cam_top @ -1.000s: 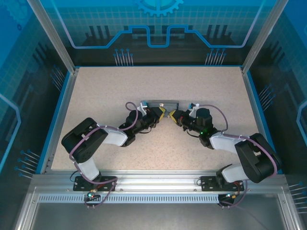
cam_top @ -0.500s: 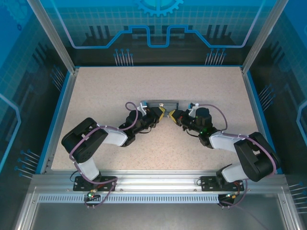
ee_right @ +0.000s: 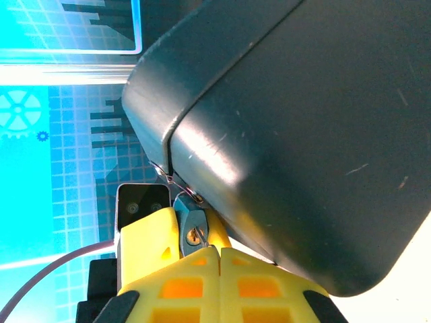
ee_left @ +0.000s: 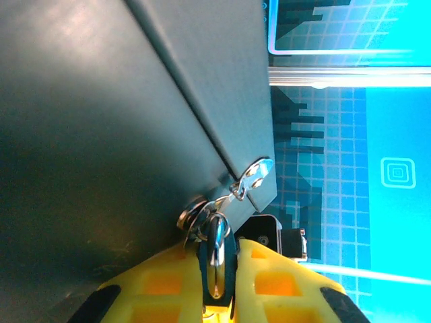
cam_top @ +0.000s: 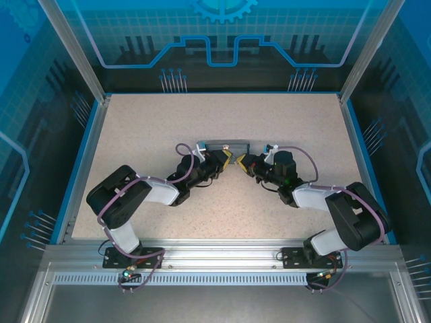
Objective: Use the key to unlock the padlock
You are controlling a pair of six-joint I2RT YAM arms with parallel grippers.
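Dark grey case (cam_top: pixel 225 144) upright at the middle of the worktop (cam_top: pixel 168 121), presumably as an anchor for its fittings. Approached from both sides by the left gripper (cam_top: pixel 228 159) and the right gripper (cam_top: pixel 240 161), nearly tip to tip at its near edge. Left jaws clenched on the silvery padlock (ee_left: pixel 215 259), hung from the hasp (ee_left: pixel 253 175) at the middle of the case's near side; presumably gripped thus to steady the lock and to present its keyed face to the other arm. Right jaws pressed fully together, tips just below the small lock face (ee_right: pixel 194 233), touching or nearly so. Key not made out with certainty: judged either pinched and hidden inside the shut right jaws, or marked by the brownish speck at the lock face; impossible to tell which. Likely step in hand: seating or turning the key.
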